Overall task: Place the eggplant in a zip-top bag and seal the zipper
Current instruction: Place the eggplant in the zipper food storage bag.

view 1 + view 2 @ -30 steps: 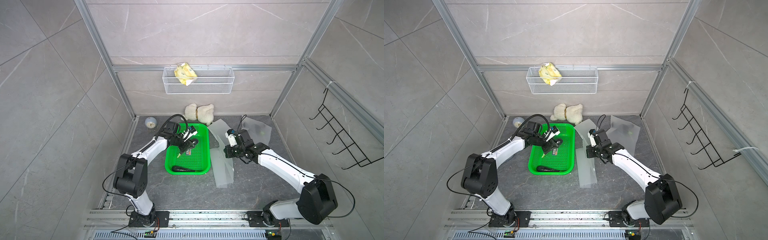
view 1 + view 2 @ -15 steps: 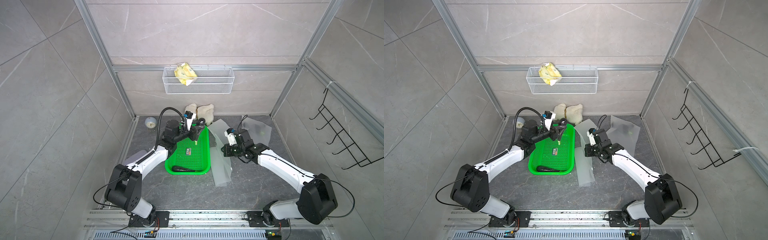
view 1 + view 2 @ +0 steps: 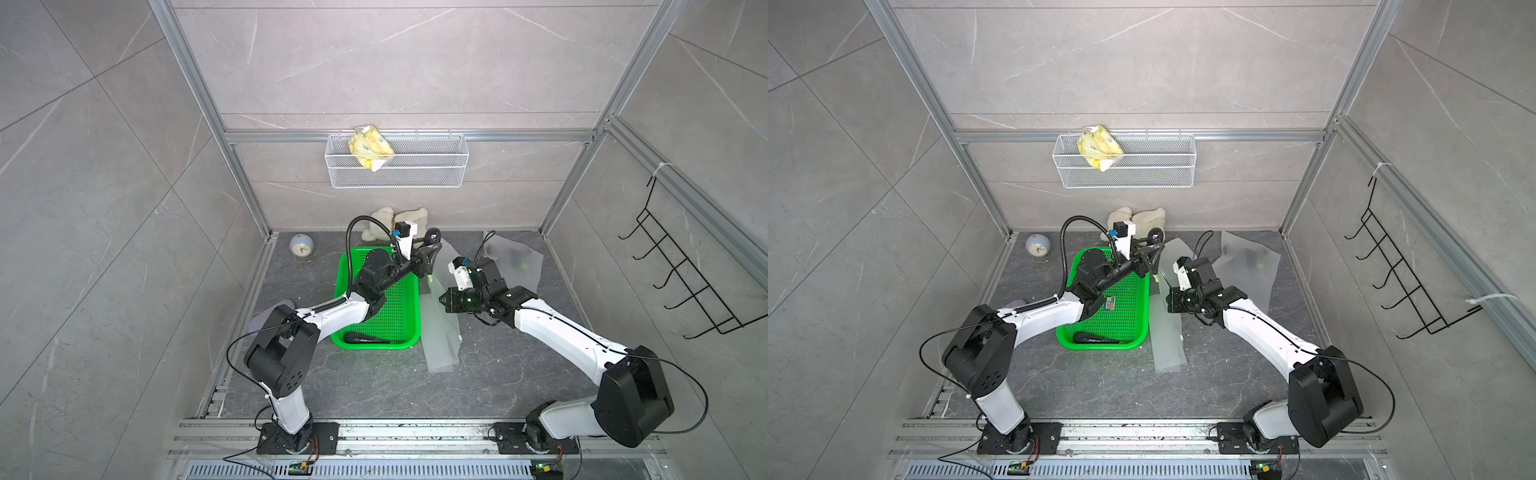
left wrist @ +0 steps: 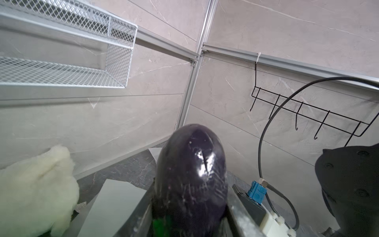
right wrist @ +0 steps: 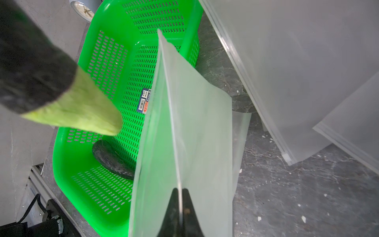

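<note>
My left gripper (image 3: 428, 257) is shut on a dark purple eggplant (image 4: 190, 174) and holds it in the air over the back right corner of the green basket (image 3: 345, 266). The eggplant's pale green stem (image 5: 78, 110) points down, close to the raised bag's top edge. My right gripper (image 5: 180, 197) is shut on the edge of a frosted zip-top bag (image 5: 184, 123). The bag (image 3: 440, 332) stands up off the floor just right of the basket. A second dark eggplant (image 3: 365, 338) lies at the basket's front.
More frosted bags (image 3: 515, 259) lie at the back right, one with something dark inside. A small clock (image 3: 301, 247) and a cream plush toy (image 3: 399, 220) sit by the back wall. A wire shelf (image 3: 397, 166) hangs above, and a hook rack (image 3: 685, 286) is on the right wall.
My left arm has lifted the eggplant out of the basket and carried it up and to the right, toward the bag. The right gripper has stayed shut on the bag, nearly still.
</note>
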{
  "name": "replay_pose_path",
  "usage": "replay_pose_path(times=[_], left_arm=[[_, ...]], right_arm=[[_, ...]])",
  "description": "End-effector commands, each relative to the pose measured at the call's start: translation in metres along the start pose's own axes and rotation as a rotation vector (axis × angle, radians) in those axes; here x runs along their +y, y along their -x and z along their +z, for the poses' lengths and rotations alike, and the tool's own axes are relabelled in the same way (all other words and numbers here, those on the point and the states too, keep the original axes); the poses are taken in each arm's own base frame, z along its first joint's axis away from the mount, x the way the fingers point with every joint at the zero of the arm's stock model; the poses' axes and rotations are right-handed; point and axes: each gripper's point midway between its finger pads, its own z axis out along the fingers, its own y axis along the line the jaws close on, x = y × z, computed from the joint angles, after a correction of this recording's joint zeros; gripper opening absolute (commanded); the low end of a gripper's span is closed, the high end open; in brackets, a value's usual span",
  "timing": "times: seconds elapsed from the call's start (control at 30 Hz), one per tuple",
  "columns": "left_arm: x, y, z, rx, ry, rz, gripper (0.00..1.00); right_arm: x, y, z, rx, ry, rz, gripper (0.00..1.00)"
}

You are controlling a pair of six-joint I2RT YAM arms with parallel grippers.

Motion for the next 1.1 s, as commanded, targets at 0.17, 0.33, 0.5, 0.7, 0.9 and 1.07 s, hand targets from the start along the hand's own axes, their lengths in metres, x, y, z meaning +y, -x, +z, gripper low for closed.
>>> replay_pose_path(times=[0.17, 0.33, 0.5, 0.7, 0.9, 1.07], left_arm=[[-0.038, 0.028, 0.008, -0.116, -0.097, 0.005, 0.31], [-0.045, -0.001, 0.008, -0.035, -0.085, 0.034, 0.3], [-0.043, -0.019, 0.003, 0.008, -0.048, 0.071, 0.3], [-0.034, -0.038, -0.003, 0.047, -0.009, 0.085, 0.3], [-0.03, -0.057, -0.009, 0.088, 0.009, 0.086, 0.31], [-0.028, -0.064, -0.017, 0.068, 0.027, 0.072, 0.38]], right_arm=[[0.001, 0.004, -0.009, -0.029, -0.006, 0.005, 0.0], [0.001, 0.011, -0.014, -0.046, -0.022, 0.001, 0.0], [0.0, 0.015, -0.021, -0.062, -0.043, -0.017, 0.0], [0.001, 0.017, -0.024, -0.071, -0.041, -0.018, 0.0], [0.001, 0.022, -0.028, -0.086, -0.047, -0.022, 0.0], [-0.001, 0.034, -0.039, -0.115, -0.073, -0.03, 0.0]])
